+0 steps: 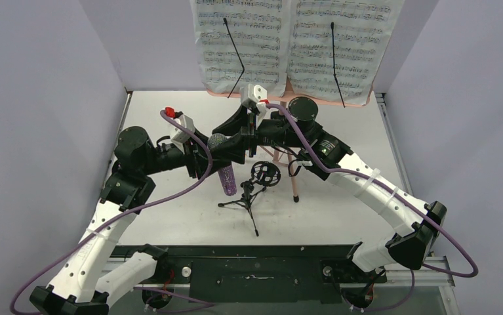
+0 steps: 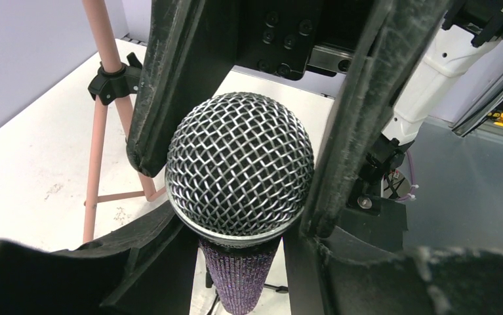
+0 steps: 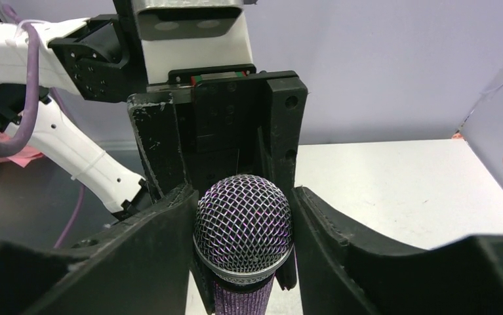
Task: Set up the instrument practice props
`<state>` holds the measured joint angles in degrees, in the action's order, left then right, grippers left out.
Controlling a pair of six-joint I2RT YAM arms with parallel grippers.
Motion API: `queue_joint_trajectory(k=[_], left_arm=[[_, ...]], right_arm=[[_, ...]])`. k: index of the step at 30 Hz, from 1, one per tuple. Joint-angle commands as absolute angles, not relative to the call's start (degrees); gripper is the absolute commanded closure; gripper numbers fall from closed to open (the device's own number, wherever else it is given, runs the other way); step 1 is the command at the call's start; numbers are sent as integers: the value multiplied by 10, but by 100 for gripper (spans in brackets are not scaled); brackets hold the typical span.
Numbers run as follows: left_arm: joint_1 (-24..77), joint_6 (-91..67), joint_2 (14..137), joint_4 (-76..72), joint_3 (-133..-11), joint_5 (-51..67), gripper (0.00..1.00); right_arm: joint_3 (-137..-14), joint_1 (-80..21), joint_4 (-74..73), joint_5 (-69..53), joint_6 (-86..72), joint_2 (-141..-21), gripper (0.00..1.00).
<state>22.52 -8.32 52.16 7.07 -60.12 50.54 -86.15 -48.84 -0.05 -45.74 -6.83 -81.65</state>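
Handover: left tool (image 2: pixel 239 233) clamps microphone (image 1: pixel 227 177) below mesh head (image 2: pixel 239 161); right tool (image 3: pixel 244 203) pinches head. Round mesh may slip, so verify grip before left releases.

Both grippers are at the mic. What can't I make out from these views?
- Top view: where the left gripper and right gripper meet the microphone head, hidden by the grippers themselves.
- Both wrist views: the microphone's lower body, cut off by the bottom edge.
- The ring mount: small in the top view, only its legs partly seen in the left wrist view, unseen in the right.
- The top view's upper edge cuts off the sheet-music pages.
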Motion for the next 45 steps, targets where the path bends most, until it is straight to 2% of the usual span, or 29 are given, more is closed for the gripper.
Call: queue_joint_trajectory(k=[1,3,4,9,10,13,16,19,21,24,45], left_arm=[[229,-86,515,8,-639,507,100],[230,-87,514,8,-637,506,100],[230,-88,513,8,-635,502,100],[230,-88,510,-11,-630,488,100],[229,-88,511,-12,-629,487,92],[230,-85,511,-12,-625,476,52],[230,-79,511,-13,-621,472,24],[230,-76,508,-12,-617,466,7],[230,-76,504,-13,-615,456,0],[229,-75,496,-15,-609,442,3],[229,-59,439,-80,-485,272,4]], right_arm=[[-862,-490,9,-455,-59,-807,76],[-864,-490,12,-452,-57,-806,90],[-863,-491,12,-450,-56,-804,94],[-858,-489,14,-429,-42,-791,95],[-856,-488,16,-425,-41,-787,95],[-844,-485,30,-411,-41,-776,95],[-838,-481,36,-392,-38,-768,95],[-835,-477,31,-372,-33,-763,95],[-835,-475,23,-348,-27,-759,95],[-831,-473,17,-323,-16,-750,95],[-768,-469,46,-66,-30,-625,95]])
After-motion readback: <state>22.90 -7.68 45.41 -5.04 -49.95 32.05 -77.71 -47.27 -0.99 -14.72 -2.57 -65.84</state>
